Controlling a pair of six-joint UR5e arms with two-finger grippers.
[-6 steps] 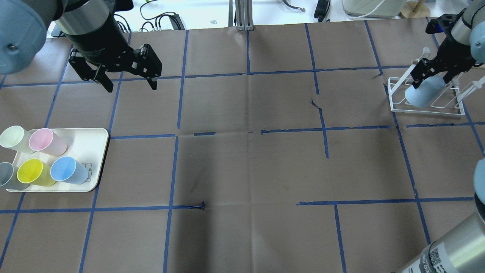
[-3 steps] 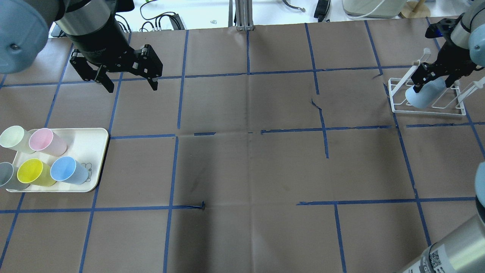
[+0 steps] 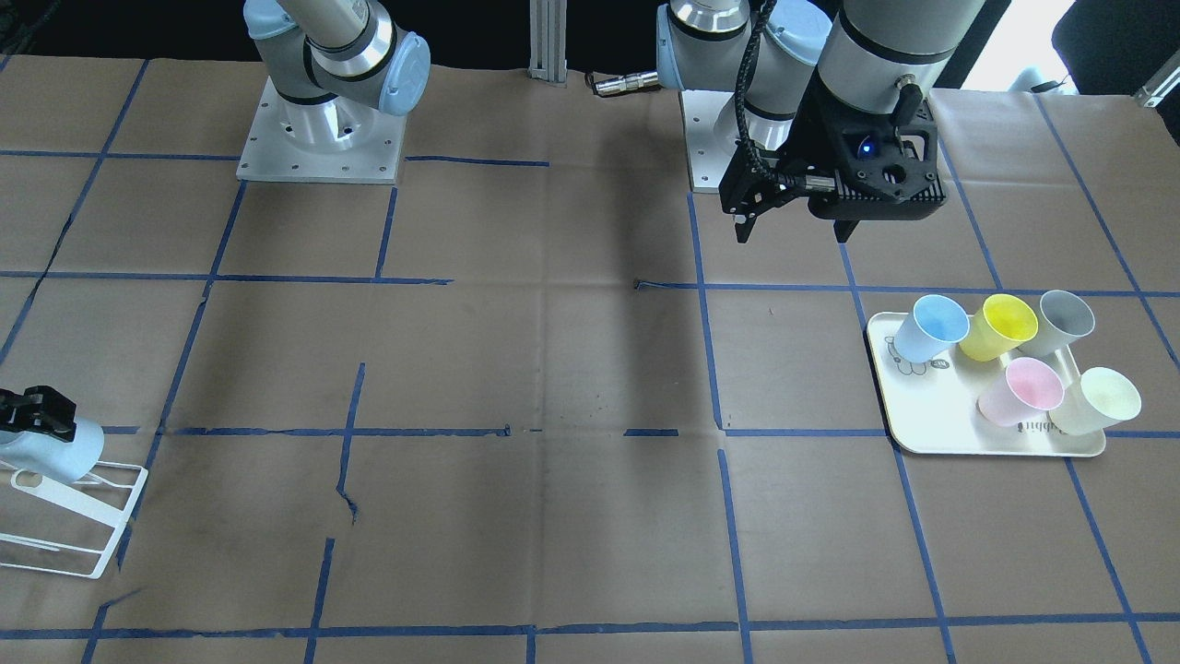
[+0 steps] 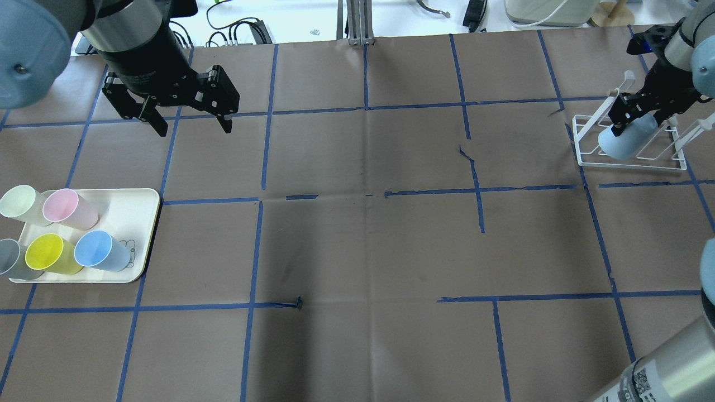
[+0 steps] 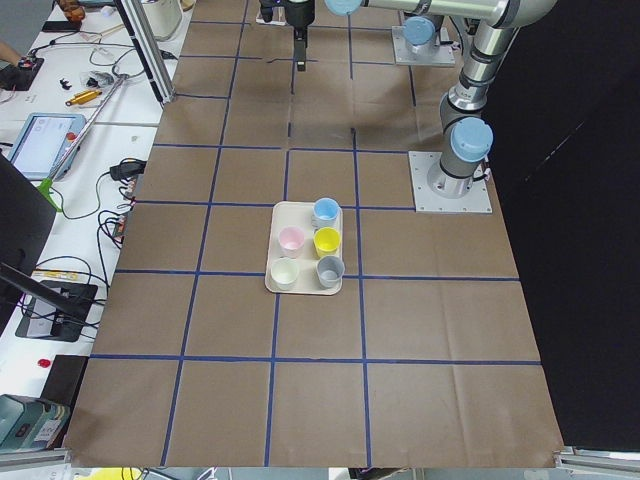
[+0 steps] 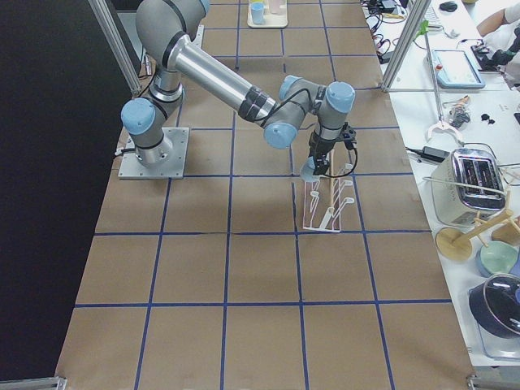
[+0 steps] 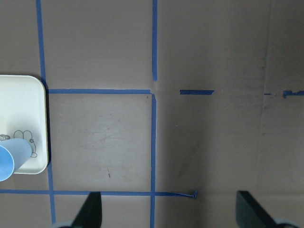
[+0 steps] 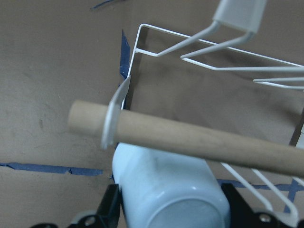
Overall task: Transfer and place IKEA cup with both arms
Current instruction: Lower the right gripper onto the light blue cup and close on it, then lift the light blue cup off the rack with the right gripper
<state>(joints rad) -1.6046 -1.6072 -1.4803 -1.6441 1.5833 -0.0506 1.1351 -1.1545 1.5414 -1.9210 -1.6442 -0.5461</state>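
The bench [image 4: 363,251] is covered in brown paper marked into squares with blue tape. The left arm [image 4: 128,39] comes in at the far left, and its claw [image 4: 194,131] hangs above the bench with its fingers spread wide and nothing between them. In the left wrist view, only bare paper and blue tape show between the two fingertips.

The right arm [image 6: 219,81] reaches across to the far right. Its claw [image 4: 639,124] is closing around the IKEA cup [image 4: 621,144], one finger on each side of its body. The cup is tilted over the left end of a white wire rack [image 4: 631,164] that stands on the bench at the far right. Whether the cup touches the rack's wires cannot be told.

A cream tray [image 4: 131,218] lies at the left edge of the bench, nearer than the left claw and well apart from the rack. Five cups stand upright on it: a blue cup [image 4: 103,251], a yellow cup [image 4: 53,254] and a grey cup [image 4: 14,259] in the near row, and a pink cup [image 4: 70,209] and a pale green cup [image 4: 22,204] in the far row.

In the right wrist view, a wooden rod [image 8: 190,140] crosses just above the cup.
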